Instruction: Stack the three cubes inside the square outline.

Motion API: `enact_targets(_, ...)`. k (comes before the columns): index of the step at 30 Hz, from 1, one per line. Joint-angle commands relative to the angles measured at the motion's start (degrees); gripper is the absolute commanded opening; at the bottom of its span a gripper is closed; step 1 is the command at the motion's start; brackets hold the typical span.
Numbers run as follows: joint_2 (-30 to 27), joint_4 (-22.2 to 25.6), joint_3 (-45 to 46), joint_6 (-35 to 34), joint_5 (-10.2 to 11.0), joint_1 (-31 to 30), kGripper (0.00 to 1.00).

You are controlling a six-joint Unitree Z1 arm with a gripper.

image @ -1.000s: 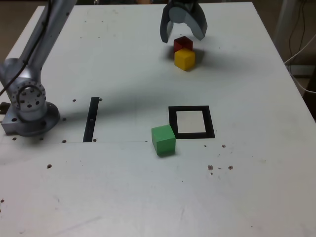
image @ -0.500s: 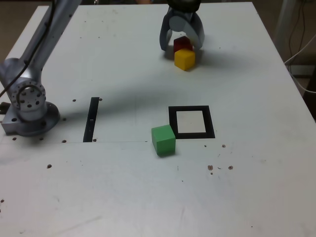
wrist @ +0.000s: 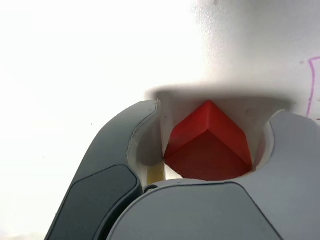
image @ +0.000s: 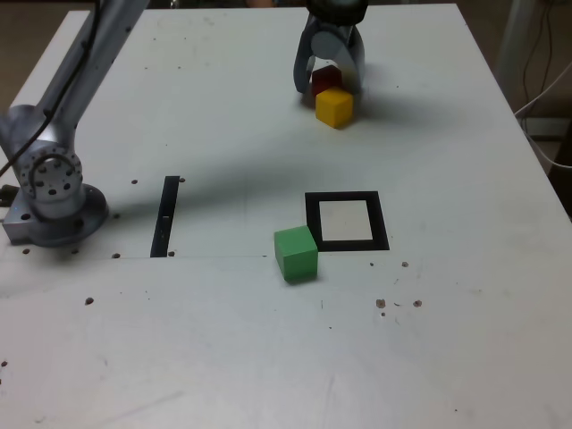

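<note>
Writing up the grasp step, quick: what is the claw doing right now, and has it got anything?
Claw: jaws partly closed around the red cube, which sits on the table; a firm grip cannot be told.

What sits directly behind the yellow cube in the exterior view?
The red cube sits right behind the yellow cube, between the jaws of the gripper. Its lower part is hidden by the yellow cube, and the jaws cover its sides.

Your red cube (image: 325,79) and yellow cube (image: 334,106) touch near the table's far edge; green cube (image: 296,254) sits just outside the square outline (image: 346,222).
</note>
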Motion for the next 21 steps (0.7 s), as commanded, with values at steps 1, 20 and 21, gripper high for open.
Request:
enact_targets(1, 0.26, -0.11, 0.11, 0.04, 0.13, -0.11, 0.40)
enact_targets(20, -1.40, 0.82, -0.13, -0.03, -0.15, -0.15, 0.39)
enact_targets(21, -1.61, 0.92, -0.18, -0.04, -0.22, -0.17, 0.39)
